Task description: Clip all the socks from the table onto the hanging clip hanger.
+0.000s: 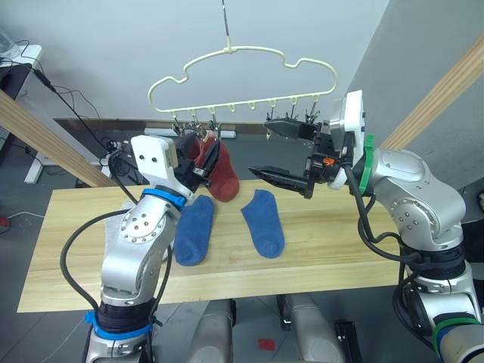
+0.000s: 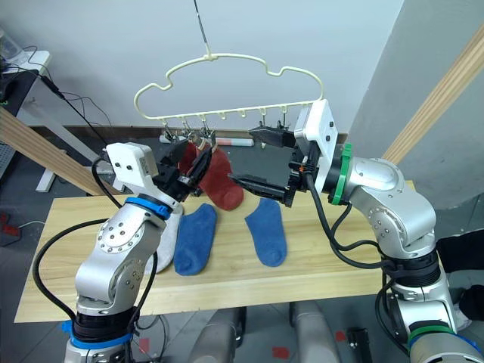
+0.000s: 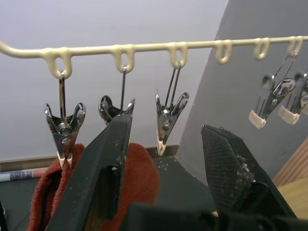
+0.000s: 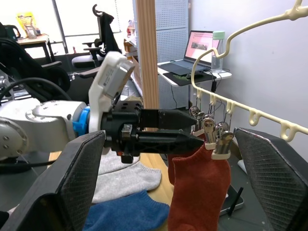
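Hanging from the clip hanger [image 1: 242, 79], two red socks [image 2: 219, 178] sit beside the left gripper [image 2: 198, 165] (fingers apart, empty); blue socks [image 1: 265, 223] lie lengthwise on the table [image 1: 333, 242] below, right gripper [image 1: 274, 151] spread wide.

Left gripper [image 1: 203, 155] and hanging red socks [image 1: 215, 168] are crowding the clip hanger's [image 1: 249, 102] left clips; middle clips are seemingly hanging clear beside the wide-spread right gripper [image 1: 283, 151].

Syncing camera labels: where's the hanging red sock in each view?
Left eye: red sock at centre, under the clip hanger.
Right eye: centre-left, above the blue socks.
Left wrist: clipped, behind left claw's finger.
Right wrist: clipped, between right claw's fingers.
Shared landmark: clip hanger's bar.
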Controlling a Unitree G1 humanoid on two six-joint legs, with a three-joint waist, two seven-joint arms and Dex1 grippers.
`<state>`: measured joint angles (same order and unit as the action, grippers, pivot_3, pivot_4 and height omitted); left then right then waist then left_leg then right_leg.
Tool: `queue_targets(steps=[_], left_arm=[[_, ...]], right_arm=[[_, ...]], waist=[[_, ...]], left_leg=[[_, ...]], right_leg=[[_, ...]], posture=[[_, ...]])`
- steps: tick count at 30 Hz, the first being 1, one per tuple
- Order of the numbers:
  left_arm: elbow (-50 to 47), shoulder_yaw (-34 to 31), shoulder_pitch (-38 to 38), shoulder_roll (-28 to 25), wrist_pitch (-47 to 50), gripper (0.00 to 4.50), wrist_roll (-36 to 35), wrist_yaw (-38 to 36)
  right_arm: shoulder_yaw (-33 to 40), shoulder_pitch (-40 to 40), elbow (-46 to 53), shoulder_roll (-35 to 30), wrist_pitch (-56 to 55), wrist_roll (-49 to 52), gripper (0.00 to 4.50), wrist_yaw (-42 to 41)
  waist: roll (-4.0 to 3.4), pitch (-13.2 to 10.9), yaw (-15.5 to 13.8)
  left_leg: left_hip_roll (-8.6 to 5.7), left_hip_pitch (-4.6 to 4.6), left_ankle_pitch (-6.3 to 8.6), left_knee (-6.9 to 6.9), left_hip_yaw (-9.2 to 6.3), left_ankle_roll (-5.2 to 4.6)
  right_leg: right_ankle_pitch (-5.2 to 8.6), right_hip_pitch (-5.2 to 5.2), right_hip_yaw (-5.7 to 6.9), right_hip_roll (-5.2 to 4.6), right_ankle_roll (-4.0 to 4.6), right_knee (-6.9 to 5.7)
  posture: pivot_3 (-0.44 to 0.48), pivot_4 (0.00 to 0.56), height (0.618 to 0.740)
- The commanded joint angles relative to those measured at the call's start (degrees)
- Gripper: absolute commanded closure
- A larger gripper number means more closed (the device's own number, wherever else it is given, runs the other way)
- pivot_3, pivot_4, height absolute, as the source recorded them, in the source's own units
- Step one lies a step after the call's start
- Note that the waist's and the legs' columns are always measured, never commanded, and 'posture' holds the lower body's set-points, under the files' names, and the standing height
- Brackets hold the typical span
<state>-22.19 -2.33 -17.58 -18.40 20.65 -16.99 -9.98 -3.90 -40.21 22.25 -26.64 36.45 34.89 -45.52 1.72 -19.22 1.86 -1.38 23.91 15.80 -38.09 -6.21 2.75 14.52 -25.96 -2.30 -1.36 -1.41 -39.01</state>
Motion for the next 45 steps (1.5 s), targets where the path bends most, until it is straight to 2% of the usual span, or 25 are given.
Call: queue_targets(steps=[1,7,13,20,37,45], left_arm=[[2.94,0.71,0.27,0.99,-5.59,1.97,2.19,-2.11],[9.47,1.11,-1.71,2.26,-11.52,1.97,4.28,-4.77],[10.72,0.62,-2.76,2.07,-13.48,1.97,4.83,-6.58],[7.6,-0.37,-1.97,0.95,-12.14,1.97,4.23,-8.08],[10.65,-0.08,-8.13,2.05,-11.72,1.97,6.09,-6.77],[10.66,0.53,-8.78,3.36,-11.6,1.97,6.42,-6.51]], right_arm=[[0.45,-0.57,1.82,-0.12,-0.29,0.29,0.0,0.51],[0.5,-0.46,1.99,-0.13,-0.03,0.31,0.0,1.21],[0.5,-0.33,1.76,-0.07,-0.09,0.29,0.0,1.43],[0.46,-0.21,1.76,0.01,-0.35,0.24,0.0,1.82],[0.5,0.07,2.06,0.01,-0.35,0.16,0.0,2.15],[0.5,0.34,2.29,-0.07,-0.38,0.19,0.0,2.23]], waist=[[0.0,0.0,-0.01],[0.0,0.0,0.0],[0.0,0.0,0.03],[0.0,0.0,0.06],[0.01,0.01,0.12],[0.01,0.01,0.11]], left_leg=[[0.0,0.0,0.0,0.0,0.0,0.0],[0.0,0.0,0.0,0.0,0.0,-0.01],[0.0,0.0,0.0,-0.01,0.0,-0.01],[0.0,0.0,0.0,-0.01,-0.02,-0.01],[0.0,0.0,-0.01,-0.06,0.01,0.0],[0.0,0.01,-0.02,-0.09,0.01,0.02]], right_leg=[[0.0,0.0,0.0,0.0,0.0,0.0],[-0.01,0.0,0.0,0.0,0.0,0.01],[-0.01,0.0,0.01,0.0,0.0,0.0],[-0.01,0.0,0.01,0.0,0.0,-0.01],[-0.02,0.02,0.02,0.0,-0.01,-0.03],[-0.03,0.02,0.04,0.0,-0.01,-0.04]], posture=[[-0.04,0.352,0.74],[-0.045,0.352,0.74],[-0.044,0.351,0.74],[-0.043,0.348,0.74],[-0.044,0.338,0.74],[-0.044,0.333,0.74]])
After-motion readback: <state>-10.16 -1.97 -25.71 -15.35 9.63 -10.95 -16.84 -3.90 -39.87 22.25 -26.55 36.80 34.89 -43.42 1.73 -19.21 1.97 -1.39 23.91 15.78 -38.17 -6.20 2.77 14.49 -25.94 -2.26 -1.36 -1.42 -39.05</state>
